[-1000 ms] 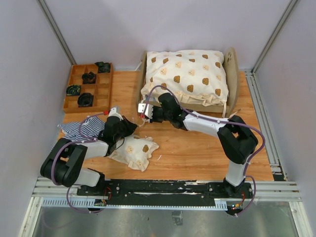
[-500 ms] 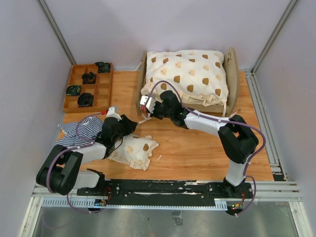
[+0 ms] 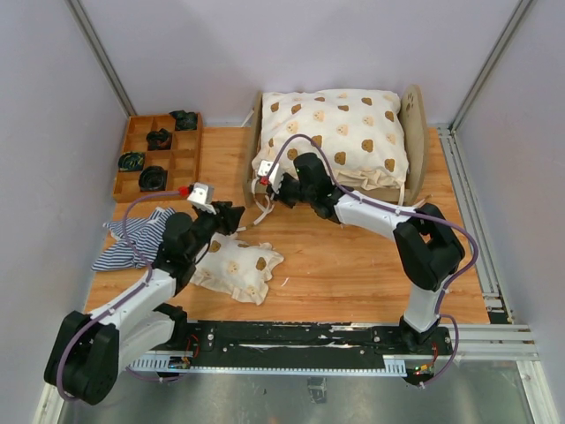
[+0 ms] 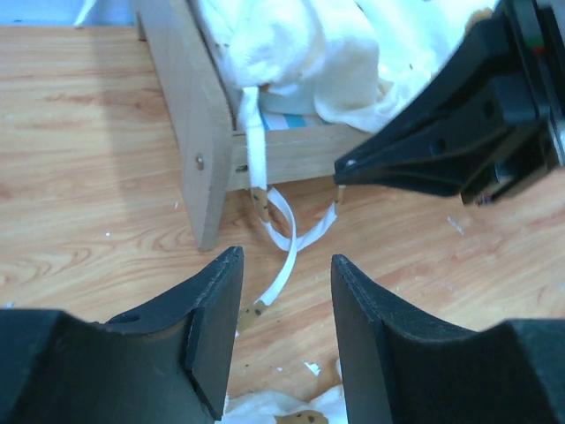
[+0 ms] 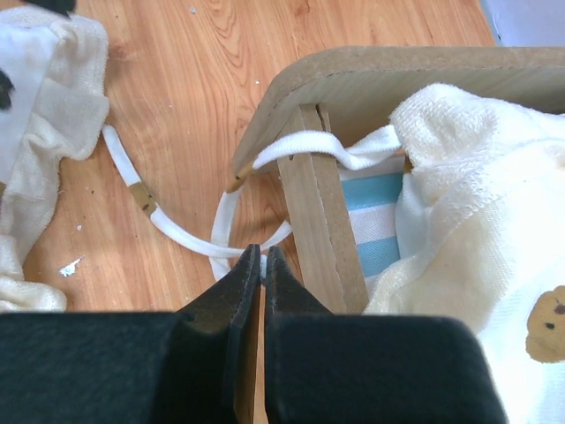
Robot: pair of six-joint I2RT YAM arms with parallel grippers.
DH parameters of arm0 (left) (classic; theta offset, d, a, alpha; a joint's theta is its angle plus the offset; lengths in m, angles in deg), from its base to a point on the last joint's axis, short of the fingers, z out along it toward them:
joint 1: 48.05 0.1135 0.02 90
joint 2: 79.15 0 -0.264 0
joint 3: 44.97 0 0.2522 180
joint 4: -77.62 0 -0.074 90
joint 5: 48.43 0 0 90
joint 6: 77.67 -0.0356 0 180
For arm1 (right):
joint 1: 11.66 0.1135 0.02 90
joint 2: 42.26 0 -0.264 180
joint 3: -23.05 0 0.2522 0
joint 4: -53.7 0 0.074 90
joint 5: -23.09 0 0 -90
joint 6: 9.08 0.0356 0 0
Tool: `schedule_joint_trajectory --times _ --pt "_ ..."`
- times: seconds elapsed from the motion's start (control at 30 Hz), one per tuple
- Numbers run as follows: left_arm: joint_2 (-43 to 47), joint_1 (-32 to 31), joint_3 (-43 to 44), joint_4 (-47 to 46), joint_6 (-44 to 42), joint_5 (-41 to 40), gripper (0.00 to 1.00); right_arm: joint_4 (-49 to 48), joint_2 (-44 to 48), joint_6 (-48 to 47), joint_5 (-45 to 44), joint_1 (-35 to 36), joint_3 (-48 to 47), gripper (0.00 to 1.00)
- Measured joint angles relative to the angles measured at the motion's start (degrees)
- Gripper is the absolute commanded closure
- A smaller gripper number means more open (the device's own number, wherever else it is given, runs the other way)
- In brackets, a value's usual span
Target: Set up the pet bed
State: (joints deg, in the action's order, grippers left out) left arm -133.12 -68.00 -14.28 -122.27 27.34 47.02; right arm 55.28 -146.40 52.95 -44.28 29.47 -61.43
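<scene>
The pet bed (image 3: 413, 132) stands at the far middle of the table (image 3: 353, 256), its arched headboard to the right and its footboard to the left. In the right wrist view a blue-and-white striped mattress (image 5: 366, 221) shows inside the frame, under the cream bear-print quilt (image 3: 340, 132) heaped on top.

We judge the plywood frame to be light and stiff, so a sideways tug would probably slide it across the wood instead of tensioning anything. Its thin panels offer firm edges, and the footboard's top or a side rail looks to us the best place to steady it. The quilt is soft and bulky and will give under any pinch.

A white tie (image 4: 254, 132) hangs from the quilt at the near-left corner post and loops onto the table. It is limp and narrow, likely to slip, and best pinched close to its end.

The right gripper (image 5: 256, 252) is closed at that corner, and its tips appear to pinch the tie's loop. The left gripper (image 4: 287, 258) hovers just near of the corner with its jaws parted and nothing between them.

A small bear-print pillow (image 3: 238, 265) lies near-left, a dark-striped cloth (image 3: 141, 234) further left, and a brown tray (image 3: 185, 168) far-left.
</scene>
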Motion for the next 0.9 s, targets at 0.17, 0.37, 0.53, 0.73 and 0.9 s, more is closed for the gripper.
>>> schedule_joint_trajectory --times 0.17,0.37,0.53,0.73,0.9 --pt "-6.29 0.00 1.79 -1.44 -6.25 7.96 0.51 -0.70 0.00 2.60 3.28 -0.79 -0.07 1.00" --pt "-16.13 -1.70 4.96 -5.07 -8.57 13.51 0.51 -1.57 0.00 5.29 7.65 -0.79 -0.15 1.00" --pt "-21.22 -2.67 6.40 -7.98 -9.44 14.93 0.50 -2.01 0.00 6.88 9.73 -0.83 -0.15 1.00" --pt "-26.51 -2.73 7.50 -12.46 -9.60 15.43 0.50 -2.38 0.00 8.72 11.61 -1.01 -0.15 1.00" --pt "-29.44 -3.19 8.52 -14.80 -9.20 14.43 0.50 -2.73 0.00 10.45 12.87 -1.01 -0.15 1.00"
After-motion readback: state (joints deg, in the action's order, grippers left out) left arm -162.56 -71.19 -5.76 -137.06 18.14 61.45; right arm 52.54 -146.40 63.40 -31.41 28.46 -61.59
